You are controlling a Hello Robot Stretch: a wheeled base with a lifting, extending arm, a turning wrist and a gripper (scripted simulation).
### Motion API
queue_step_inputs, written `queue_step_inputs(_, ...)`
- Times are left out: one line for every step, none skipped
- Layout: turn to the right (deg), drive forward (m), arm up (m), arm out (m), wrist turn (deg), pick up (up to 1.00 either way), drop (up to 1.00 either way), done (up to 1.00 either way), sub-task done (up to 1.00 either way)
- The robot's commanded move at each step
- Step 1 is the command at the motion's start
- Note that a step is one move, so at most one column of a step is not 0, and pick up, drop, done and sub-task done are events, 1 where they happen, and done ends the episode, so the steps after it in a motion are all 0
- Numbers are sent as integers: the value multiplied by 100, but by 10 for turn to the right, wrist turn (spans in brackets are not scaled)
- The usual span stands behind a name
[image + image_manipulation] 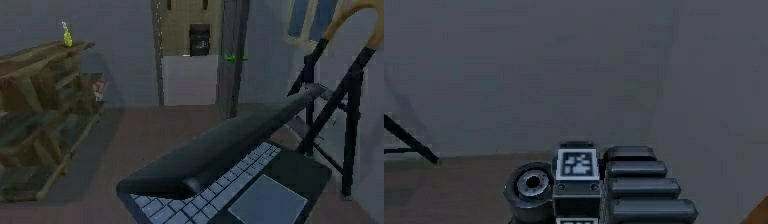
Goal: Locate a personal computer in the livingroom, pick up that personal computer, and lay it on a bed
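Observation:
A dark open laptop (235, 172) with a pale keyboard and a touchpad takes up the forward view's lower right, very near the camera, over brown floor. It is held by the gripper. In the arm side view the arm's dark ribbed segments (644, 185) and a white square marker (576, 165) sit at the bottom edge. A dark round gripper part (531, 188) lies just left of the marker. Its far end cannot be made out, but it holds the laptop.
A wooden shelf unit (40, 110) stands along the forward view's left, with a yellow-green bottle (67, 36) on top. A doorway (195, 55) opens straight ahead. A black folding frame (335, 100) stands at the right. A grey wall (574, 70) faces the arm side.

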Motion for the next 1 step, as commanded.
queue_step_inputs(0,100,0,0,0,0,0,0,0)
